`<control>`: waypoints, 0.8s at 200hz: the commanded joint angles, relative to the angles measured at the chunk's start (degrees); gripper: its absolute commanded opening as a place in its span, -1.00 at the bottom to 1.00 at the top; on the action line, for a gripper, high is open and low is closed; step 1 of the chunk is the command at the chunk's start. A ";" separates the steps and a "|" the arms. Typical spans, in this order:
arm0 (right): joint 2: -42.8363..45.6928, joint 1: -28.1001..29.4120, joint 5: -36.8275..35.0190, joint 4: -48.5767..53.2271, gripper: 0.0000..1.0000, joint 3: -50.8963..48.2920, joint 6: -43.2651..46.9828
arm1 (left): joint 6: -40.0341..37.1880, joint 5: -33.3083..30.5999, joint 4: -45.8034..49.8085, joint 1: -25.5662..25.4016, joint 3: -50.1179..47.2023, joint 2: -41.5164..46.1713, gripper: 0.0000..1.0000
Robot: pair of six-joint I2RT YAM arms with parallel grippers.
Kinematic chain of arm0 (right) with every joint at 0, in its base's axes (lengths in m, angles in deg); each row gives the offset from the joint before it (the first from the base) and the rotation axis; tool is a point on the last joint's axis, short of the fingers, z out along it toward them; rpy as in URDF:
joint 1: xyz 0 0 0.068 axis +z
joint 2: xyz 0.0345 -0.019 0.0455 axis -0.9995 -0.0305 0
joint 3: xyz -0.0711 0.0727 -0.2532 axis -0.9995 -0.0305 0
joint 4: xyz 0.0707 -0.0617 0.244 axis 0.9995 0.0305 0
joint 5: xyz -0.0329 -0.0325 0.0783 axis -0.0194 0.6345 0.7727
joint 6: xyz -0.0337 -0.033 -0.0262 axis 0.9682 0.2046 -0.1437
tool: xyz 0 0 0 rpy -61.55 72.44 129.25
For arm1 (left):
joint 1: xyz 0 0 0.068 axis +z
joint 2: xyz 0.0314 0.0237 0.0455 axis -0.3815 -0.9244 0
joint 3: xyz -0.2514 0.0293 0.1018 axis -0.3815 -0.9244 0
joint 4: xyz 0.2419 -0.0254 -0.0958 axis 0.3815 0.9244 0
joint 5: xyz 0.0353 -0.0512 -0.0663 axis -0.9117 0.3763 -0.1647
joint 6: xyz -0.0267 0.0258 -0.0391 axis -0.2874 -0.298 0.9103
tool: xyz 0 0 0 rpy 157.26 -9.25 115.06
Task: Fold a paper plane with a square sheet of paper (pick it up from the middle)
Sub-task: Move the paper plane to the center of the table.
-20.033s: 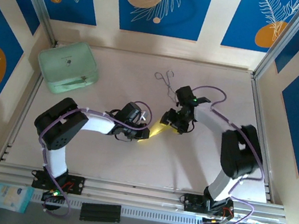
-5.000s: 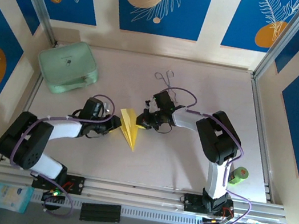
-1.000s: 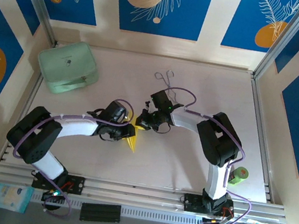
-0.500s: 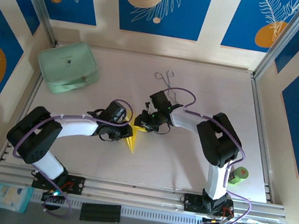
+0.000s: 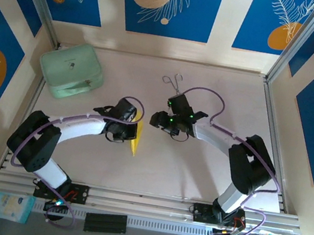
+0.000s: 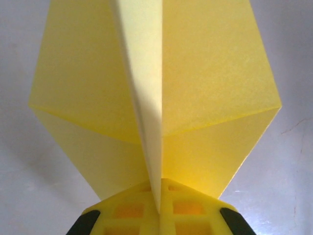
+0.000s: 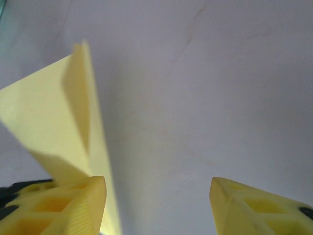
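Note:
The square sheet of paper is folded into a narrow yellow paper plane (image 5: 135, 141) with its sharp point toward the near edge. My left gripper (image 5: 130, 130) is shut on its raised centre crease. In the left wrist view the crease (image 6: 146, 122) runs straight into my left gripper (image 6: 160, 191) and the two wings spread out to either side. My right gripper (image 5: 156, 119) stands open just right of the plane, apart from it. From the right wrist, my right gripper (image 7: 159, 198) has bare table between its fingers, and the paper plane (image 7: 58, 122) lies beside the left finger (image 7: 73, 203).
A mint-green rounded case (image 5: 71, 70) sits at the back left. Thin metal tongs (image 5: 174, 84) lie behind the right gripper. Metal rails (image 5: 273, 132) border the table on the right and along the near edge.
My right gripper has come away from the plane. My left gripper has closed on the centre crease, and the plane has shifted slightly away from the near edge.

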 commanded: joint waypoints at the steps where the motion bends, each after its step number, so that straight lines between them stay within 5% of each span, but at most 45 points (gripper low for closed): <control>1: 2.38 -1.42 -5.26 1.95 0.17 -2.35 -0.56 | -8.88 -4.14 11.10 0.05 5.00 -1.76 -0.87; 56: 3.32 -2.90 -4.75 1.50 0.16 -4.24 -2.15 | -13.70 -6.14 16.96 0.04 12.56 -10.15 -0.86; 160: 2.45 -3.63 -3.08 0.79 0.15 -4.81 -2.83 | -10.77 -6.63 16.65 -1.54 14.53 -15.10 -0.66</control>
